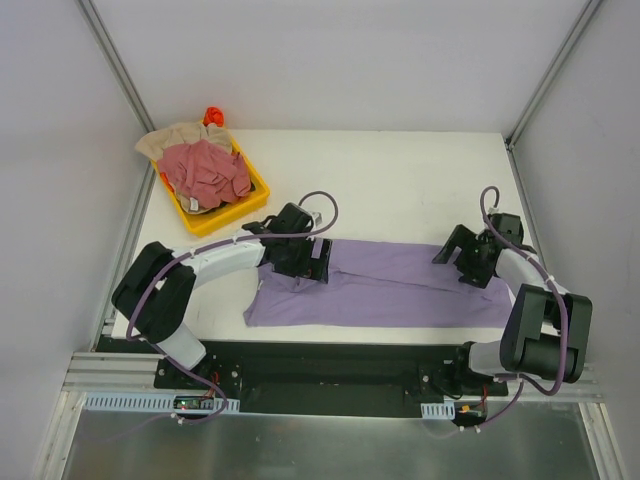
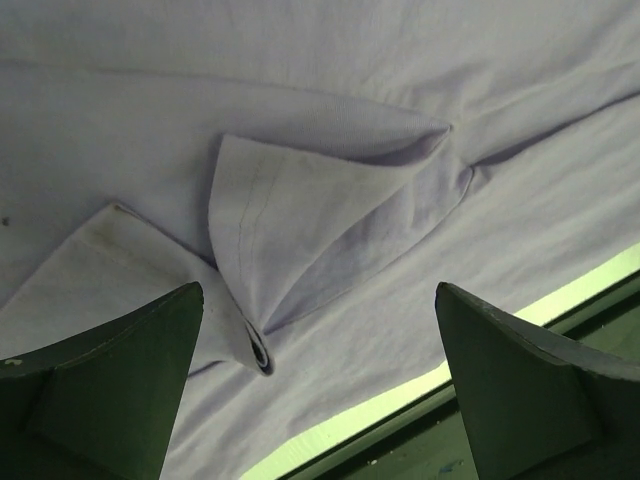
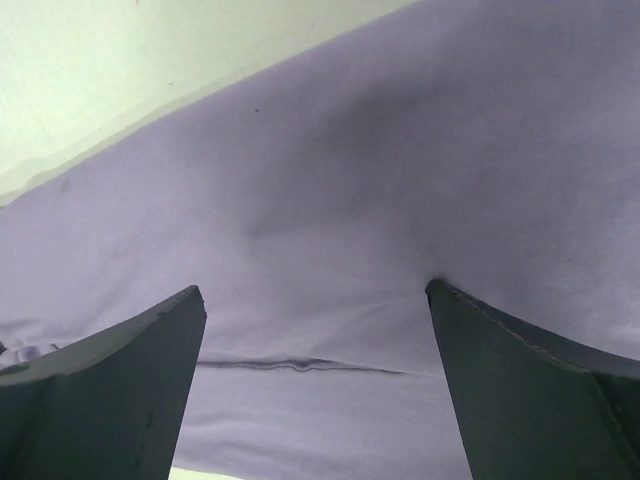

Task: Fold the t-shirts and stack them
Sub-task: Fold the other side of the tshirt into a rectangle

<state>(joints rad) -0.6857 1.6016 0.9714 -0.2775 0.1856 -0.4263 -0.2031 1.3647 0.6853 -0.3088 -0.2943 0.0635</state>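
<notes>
A lavender-purple t-shirt [image 1: 390,285] lies flat as a long band across the near part of the table. My left gripper [image 1: 300,262] stands open over its left end, above a folded-in sleeve [image 2: 300,230], with nothing between its fingers [image 2: 110,390]. My right gripper [image 1: 465,262] is open over the shirt's right end [image 3: 330,200]. Its right fingertip [image 3: 445,300] dents the cloth, and a thin crease [image 3: 300,365] runs between the fingers. A dusty pink-red t-shirt [image 1: 207,172] and a beige t-shirt [image 1: 170,140] lie crumpled in the yellow tray.
The yellow tray [image 1: 225,218] stands at the back left of the white table [image 1: 400,185], with a small red-orange thing [image 1: 213,115] behind it. The table's near edge [image 2: 400,400] and a black rail run just below the shirt. Grey walls enclose three sides.
</notes>
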